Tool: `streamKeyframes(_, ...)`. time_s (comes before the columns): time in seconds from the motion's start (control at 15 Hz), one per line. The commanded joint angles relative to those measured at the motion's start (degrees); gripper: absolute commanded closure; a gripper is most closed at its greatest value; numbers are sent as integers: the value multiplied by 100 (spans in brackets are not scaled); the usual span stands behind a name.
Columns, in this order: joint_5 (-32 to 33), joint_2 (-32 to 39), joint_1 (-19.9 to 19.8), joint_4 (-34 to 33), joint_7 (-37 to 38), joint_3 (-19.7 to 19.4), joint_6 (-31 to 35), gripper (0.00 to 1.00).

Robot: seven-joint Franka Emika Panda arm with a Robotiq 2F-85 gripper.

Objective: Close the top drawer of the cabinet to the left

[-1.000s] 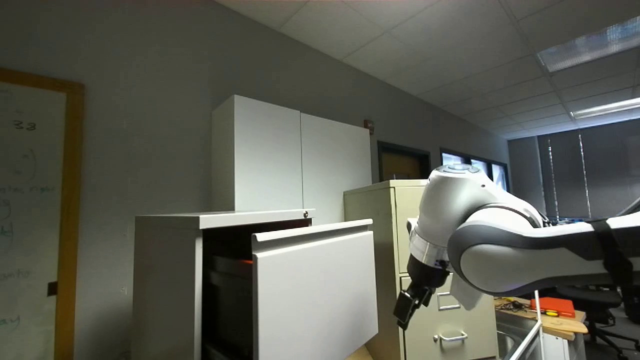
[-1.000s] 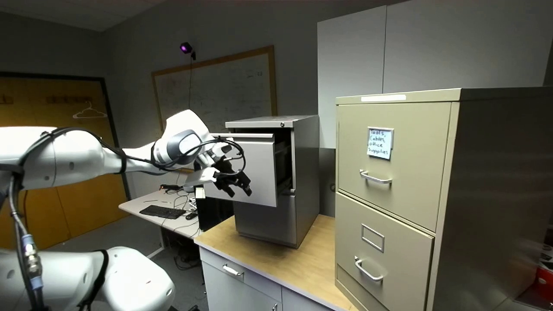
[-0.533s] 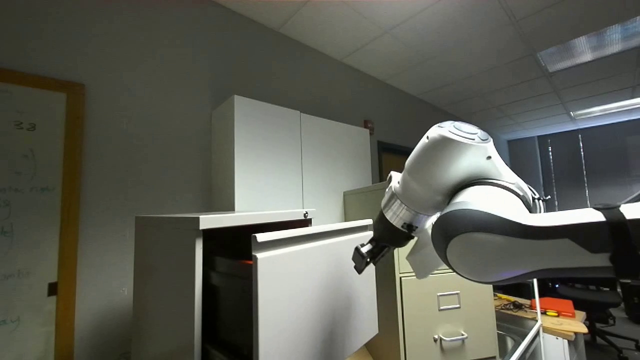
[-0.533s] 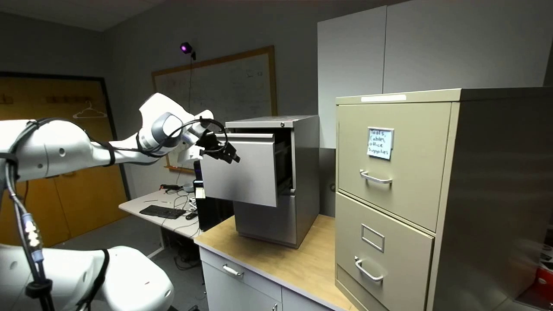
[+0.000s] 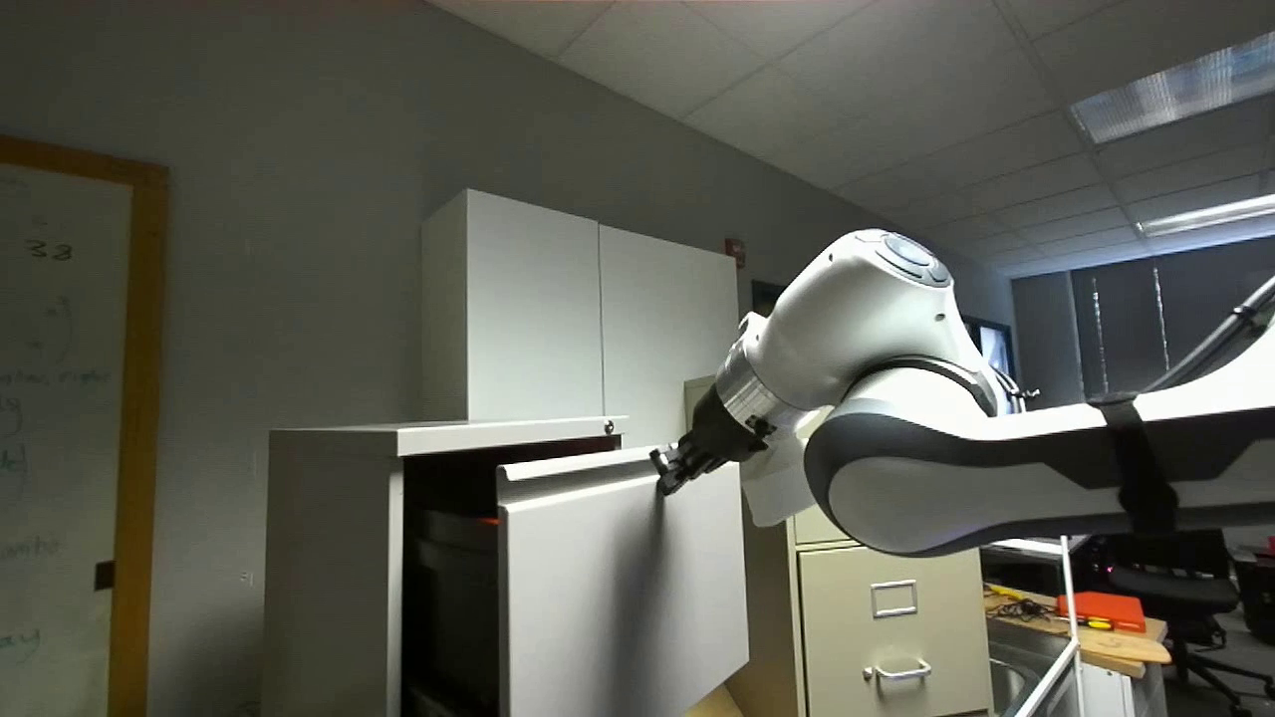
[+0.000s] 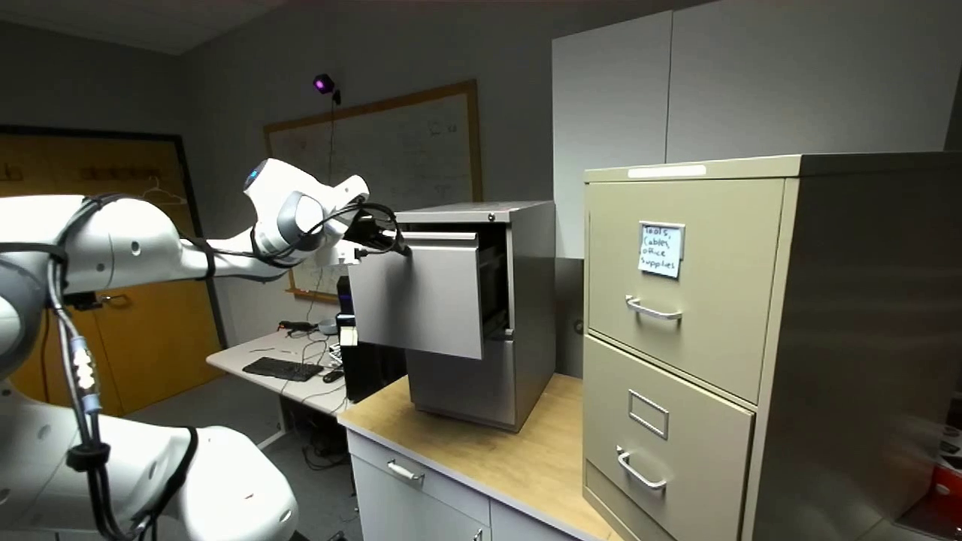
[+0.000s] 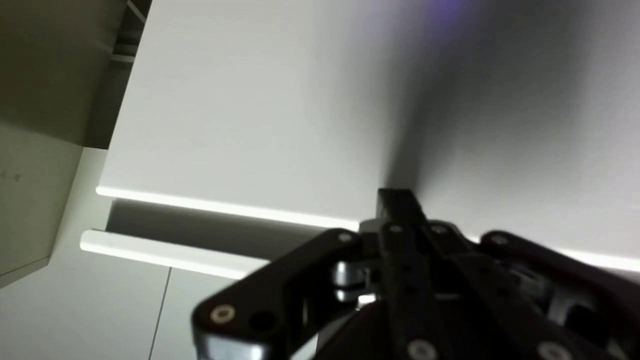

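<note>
Wrist view: the jaws are clenched on nothing, tips apparently touching the flat front of the top drawer, just below its upper edge. To push it shut well, drive straight back near mid-width; contact this high might skid over the edge, so a slightly lower spot looks safer. That view hides how far the drawer juts; both exterior views show it well out of the cabinet, and an exterior view shows the wooden worktop beneath.
</note>
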State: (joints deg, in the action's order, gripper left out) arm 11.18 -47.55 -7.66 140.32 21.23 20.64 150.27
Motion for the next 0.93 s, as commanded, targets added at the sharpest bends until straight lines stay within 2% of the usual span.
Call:
streamKeyframes(0.0,-280,583,193,-483,-104,-122,173,100)
streamKeyframes(0.53,-1464,1593,1262,-1236,-786,-1131,379,100)
streamKeyframes(0.87,-2147,2227,1718,-1700,-1256,-1655,366,100)
